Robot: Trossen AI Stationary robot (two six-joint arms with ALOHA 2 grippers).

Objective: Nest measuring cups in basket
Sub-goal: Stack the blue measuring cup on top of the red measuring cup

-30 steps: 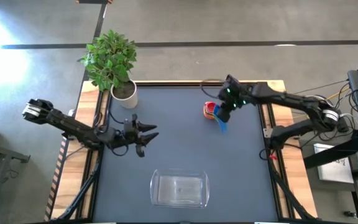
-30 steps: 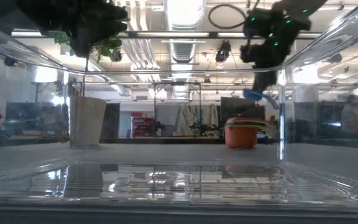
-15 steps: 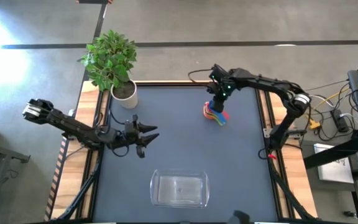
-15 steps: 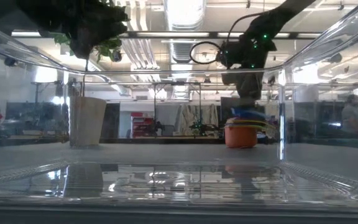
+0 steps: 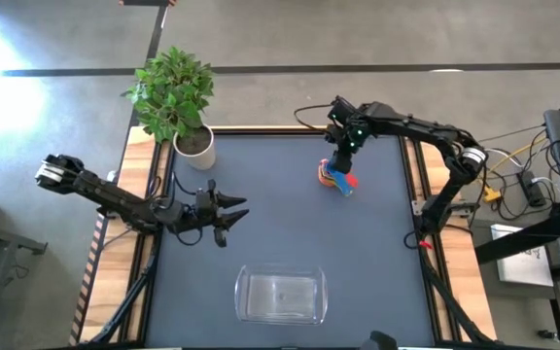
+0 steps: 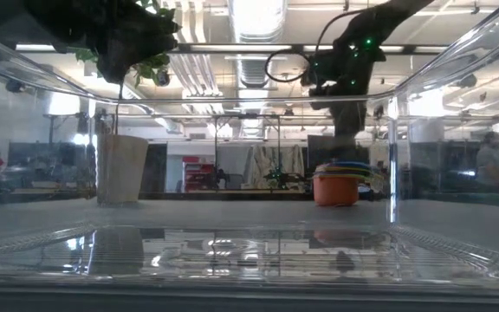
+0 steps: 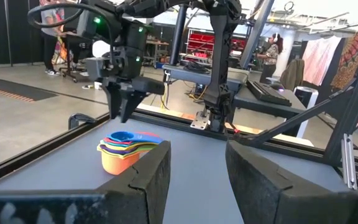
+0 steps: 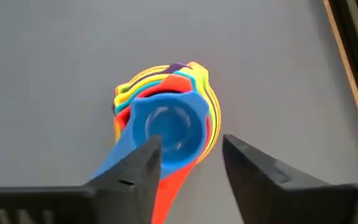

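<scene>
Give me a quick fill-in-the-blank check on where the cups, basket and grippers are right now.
1. The cup on top of the nested stack is coloured ____.
2. The clear basket holds ____ cups.
3. The open right gripper hangs directly above the ____.
4. The left gripper, open, waits nearest the potted ____.

Missing words: blue; no; stack; plant

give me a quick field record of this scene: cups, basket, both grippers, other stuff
cups: nested stack on the table's far right part, blue cup on top, orange one at the bottom
basket: clear tub at the near edge, nothing in it
right gripper: open, just above the stack, holding nothing
left gripper: open, over the table's left side, away from cups and basket
other: potted plant at the far left corner
task state: stack not yet in the basket
</scene>
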